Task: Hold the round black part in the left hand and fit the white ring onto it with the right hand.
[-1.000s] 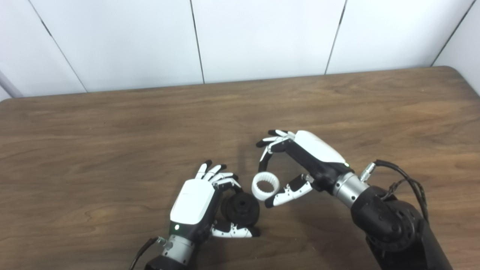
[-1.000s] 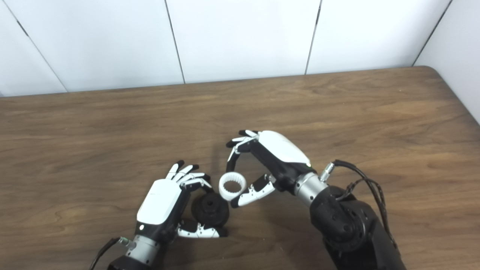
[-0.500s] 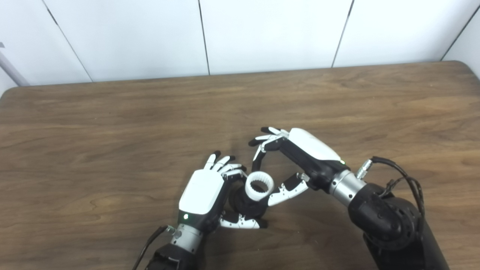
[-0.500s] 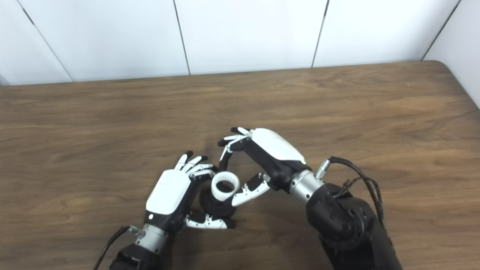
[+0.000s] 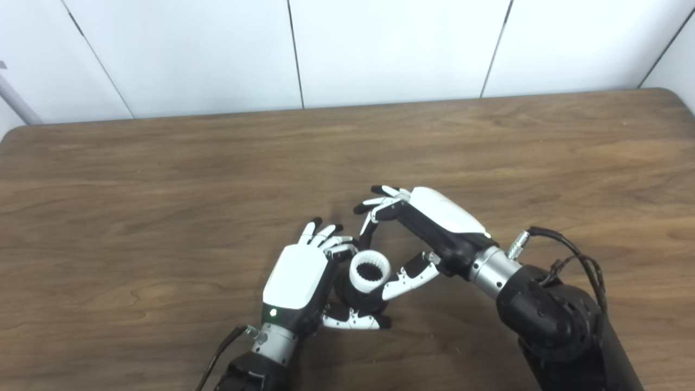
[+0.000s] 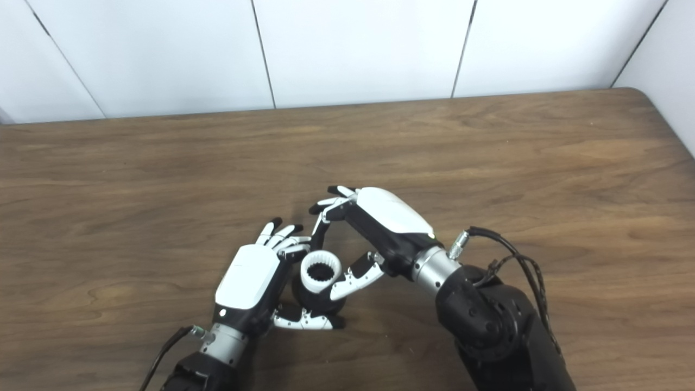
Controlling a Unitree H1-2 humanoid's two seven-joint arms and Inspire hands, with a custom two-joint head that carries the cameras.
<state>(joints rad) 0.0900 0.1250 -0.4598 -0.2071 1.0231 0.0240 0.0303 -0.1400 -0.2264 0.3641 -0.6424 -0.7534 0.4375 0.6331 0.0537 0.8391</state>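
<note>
My left hand is shut on the round black part, with fingers behind it and thumb in front, near the table's front edge. The white toothed ring lies against the top face of the black part, covering most of it. My right hand is shut on the ring, pinching it between a finger above and the thumb below right. In the right eye view the ring sits between the left hand and the right hand. Whether the ring is fully seated is not visible.
The brown wooden table stretches wide to the left, right and back. A white panelled wall rises behind its far edge. The right arm's black cable loops beside the wrist.
My right hand carried the white ring left and down from beside the black part onto its face. The left hand kept its hold. The camera also shifted between the earliest frames and now.
</note>
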